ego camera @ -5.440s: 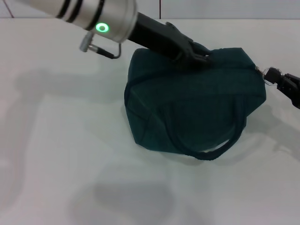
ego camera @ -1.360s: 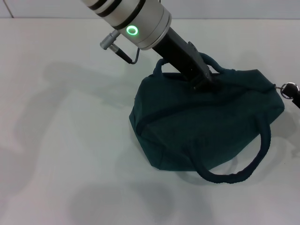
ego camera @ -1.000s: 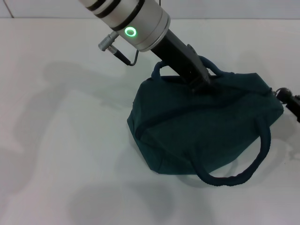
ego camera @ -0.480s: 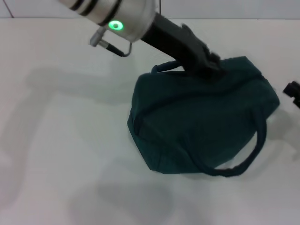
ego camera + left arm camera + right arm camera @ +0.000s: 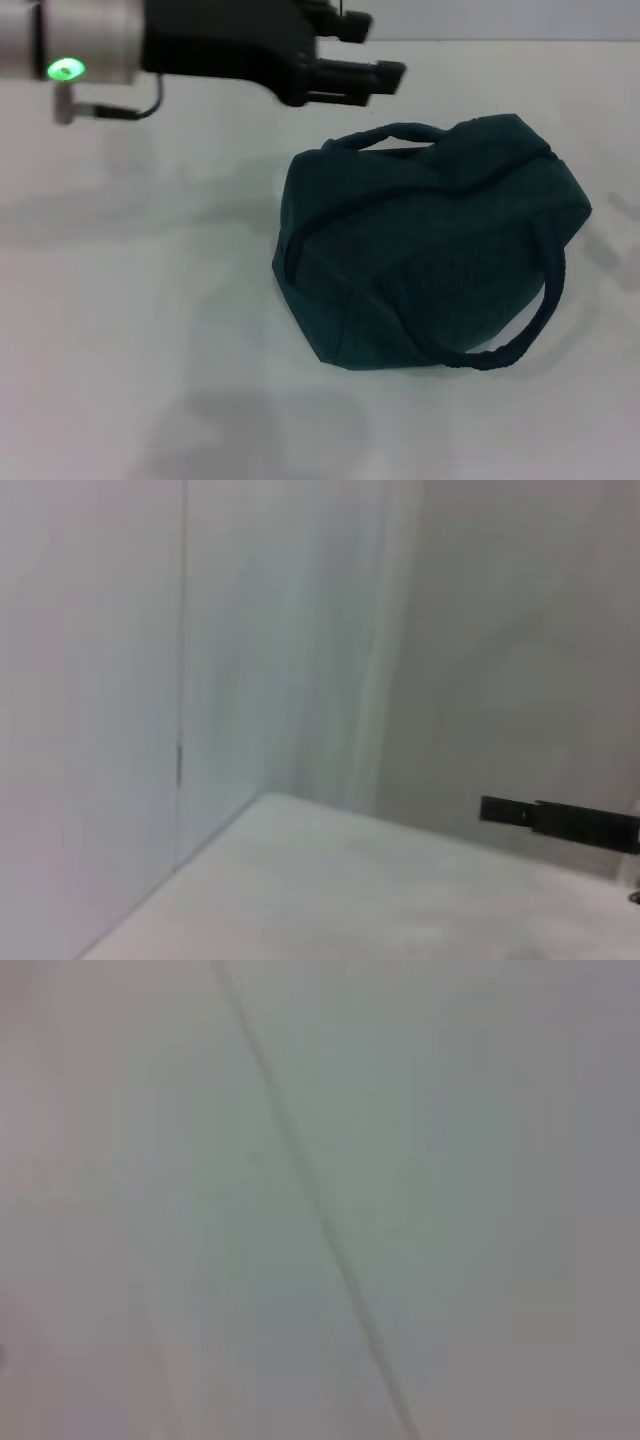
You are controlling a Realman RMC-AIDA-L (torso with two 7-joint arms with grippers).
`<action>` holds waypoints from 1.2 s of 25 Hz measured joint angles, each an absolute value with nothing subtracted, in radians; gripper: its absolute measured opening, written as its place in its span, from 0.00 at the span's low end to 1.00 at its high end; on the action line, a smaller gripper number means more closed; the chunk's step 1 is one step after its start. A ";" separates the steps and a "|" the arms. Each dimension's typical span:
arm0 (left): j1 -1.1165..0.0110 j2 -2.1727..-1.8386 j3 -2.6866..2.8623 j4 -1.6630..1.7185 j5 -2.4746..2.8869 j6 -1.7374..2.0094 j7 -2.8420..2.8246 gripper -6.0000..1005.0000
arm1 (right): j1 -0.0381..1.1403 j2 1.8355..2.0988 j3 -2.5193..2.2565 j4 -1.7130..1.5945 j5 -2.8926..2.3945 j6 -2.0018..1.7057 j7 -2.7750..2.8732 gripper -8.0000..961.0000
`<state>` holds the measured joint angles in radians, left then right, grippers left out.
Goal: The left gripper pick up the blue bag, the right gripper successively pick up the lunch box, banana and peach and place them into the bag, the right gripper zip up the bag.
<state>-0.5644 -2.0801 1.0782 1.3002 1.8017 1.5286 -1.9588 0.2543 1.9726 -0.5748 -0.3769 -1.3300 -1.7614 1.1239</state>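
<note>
The dark blue-green fabric bag (image 5: 430,240) with two looped carry handles is seen lying on the white tabletop (image 5: 150,330), right of centre in the head view, its top seam appearing closed. No lunch box, banana or peach is visible on the surface; they are judged to be inside the bag, so the task is judged at or close to its end. The left gripper (image 5: 370,55) is held in the upper middle of the frame, above and apart from the bag, its black fingers (image 5: 352,74) parted narrowly and empty. The right gripper is seen at the right edge of the left wrist view. The tabletop is plain and matte, with soft shadows; pale wall panels (image 5: 200,630) are shown behind it in the left wrist view.
</note>
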 joint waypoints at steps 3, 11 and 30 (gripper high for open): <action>-0.497 -2.080 1.035 1.299 1.725 1.560 -1.911 0.66 | 0.278 1.948 -0.588 -0.483 -1.341 -1.849 1.205 0.49; -0.377 -2.080 0.982 1.268 1.620 1.707 -1.789 0.84 | 0.423 1.896 -0.708 -0.766 -1.463 -1.929 1.484 0.83; -0.327 -2.071 0.977 0.999 1.578 1.932 -1.522 0.87 | 0.569 2.011 -0.885 -0.861 -1.762 -1.930 1.578 0.91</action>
<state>-0.3267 -2.0711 0.9773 0.9986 1.5782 1.9325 -1.5221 0.5692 2.0111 -0.8852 -0.8607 -1.7615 -1.9303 1.5780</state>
